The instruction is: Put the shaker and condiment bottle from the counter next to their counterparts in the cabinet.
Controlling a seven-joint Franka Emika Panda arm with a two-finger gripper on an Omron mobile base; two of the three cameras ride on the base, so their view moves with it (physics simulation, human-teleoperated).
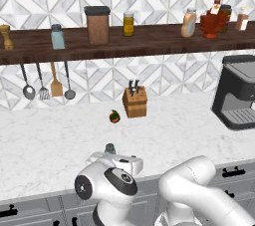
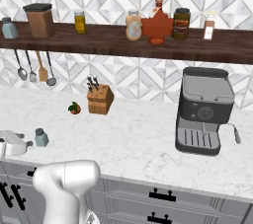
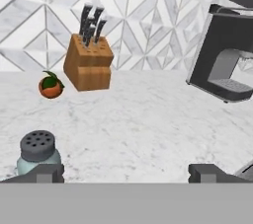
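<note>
**Claw low at the counter's front edge, shaker right beside one tip**

The claw point(image 3: 126, 173) is spread wide with nothing between its tips, sitting low over the front edge of the counter point(image 2: 143, 144). The shaker point(image 3: 37, 153) stands upright just beside the left-hand fingertip in the hand view, off to the side of the gap rather than inside it. My guess is the hand got dropped this low to come at the shaker from the side, but it'd need to slide over before closing, otherwise a tip could clip the glass and tip it.

Further back on the counter: a small orange fruit point(image 3: 51, 86) next to a knife block point(image 3: 89, 65), and a coffee machine point(image 2: 204, 112) well off to the side.

Up on the cabinet point(image 2: 148, 43) the condiment bottle point(image 2: 133, 25) is already standing, touching or nearly touching the red sauce bottle point(image 2: 158, 23), so that half looks done to me. The matching shaker point(image 1: 58, 37) stands near the far end by the pepper mill point(image 1: 6, 37), which is where the counter one should end up.

Count: two shakers (one on the counter, one on the cabinet), one peach bottle, one brown canister point(image 1: 97, 25), one yellow jar point(image 1: 128, 24), four utensils hanging under the shelf point(image 1: 47, 81)
</note>
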